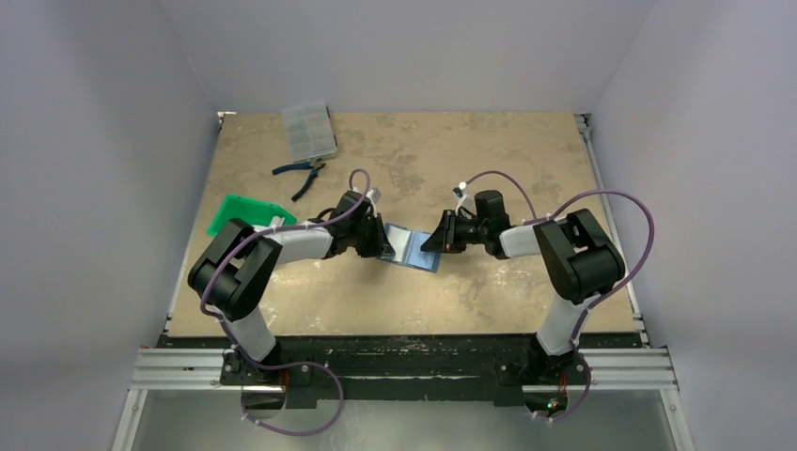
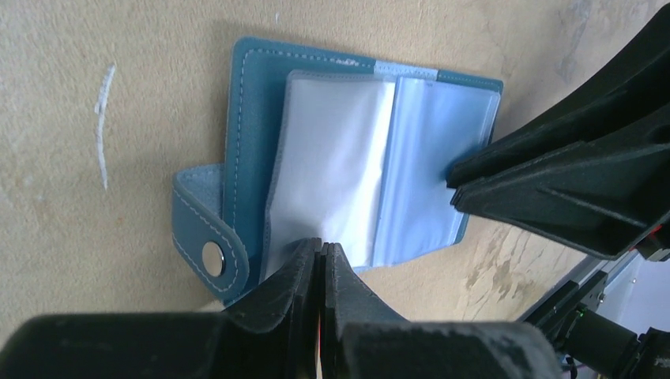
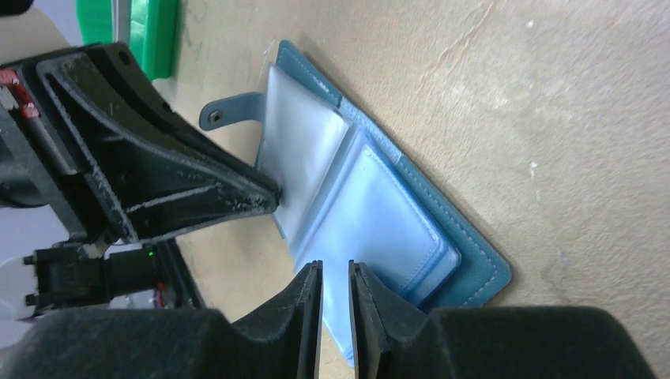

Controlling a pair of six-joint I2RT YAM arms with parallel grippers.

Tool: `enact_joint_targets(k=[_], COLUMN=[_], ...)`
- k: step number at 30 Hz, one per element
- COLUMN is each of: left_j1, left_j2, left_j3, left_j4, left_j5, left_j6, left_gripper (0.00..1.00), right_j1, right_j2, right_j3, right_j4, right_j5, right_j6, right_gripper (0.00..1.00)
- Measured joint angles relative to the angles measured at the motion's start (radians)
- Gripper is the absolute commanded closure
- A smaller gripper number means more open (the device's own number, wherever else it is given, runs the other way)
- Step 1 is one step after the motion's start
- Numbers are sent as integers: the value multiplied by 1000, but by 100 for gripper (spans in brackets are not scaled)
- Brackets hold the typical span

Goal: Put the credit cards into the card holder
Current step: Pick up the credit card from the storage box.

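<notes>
Left jaws: pressed shut, no gap visible. Their fingertips sit on the near edge of the whitish sleeve; cannot tell if a sheet is nipped between them. Right jaws: a narrow slit between the fingertips, pale blue showing through it, nothing clearly gripped. Tips are at the outer edge of the blue sleeve, touching or just above it. The two sets of jaws face each other from opposite sides, near but apart.

Holder: teal, lying open and flat on the desk, mid-desk between the two arms. Sleeves are fanned out over the inner cover; the whitish one bows up a bit, the blue one lies flatter. Cannot tell if a card is inside the whitish sleeve. Clasp tab with a metal snap sticks out on the left-arm side, curled up.

Further out: green tray beside the left arm, pliers beyond it, clear box at the far edge.
</notes>
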Motion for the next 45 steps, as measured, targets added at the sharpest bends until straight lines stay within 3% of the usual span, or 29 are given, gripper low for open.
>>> enact_joint_targets(k=[12, 24, 28, 31, 37, 42, 45], left_j1=[-1, -1, -5, -29, -138, -143, -129], left_j2=[-59, -214, -300, -340, -229, -98, -60], left_j3=[47, 56, 50, 43, 95, 127, 130], left_j4=[-159, -187, -162, -86, 0, -23, -32], left_j5=[35, 37, 34, 40, 34, -61, -116], left_j6=[3, -84, -135, -175, -190, -154, -130], left_gripper=[82, 48, 44, 49, 78, 93, 95], right_j1=[179, 186, 187, 187, 187, 181, 151], right_j2=[-162, -178, -195, -215, -220, -217, -185], right_j3=[55, -111, -150, -162, -162, -161, -159], right_j4=[-126, 87, 126, 152, 176, 172, 198], right_j5=[230, 300, 322, 327, 330, 316, 280], right_j6=[-110, -66, -42, -26, 2, 1, 12], right_gripper=[67, 65, 65, 73, 98, 100, 100])
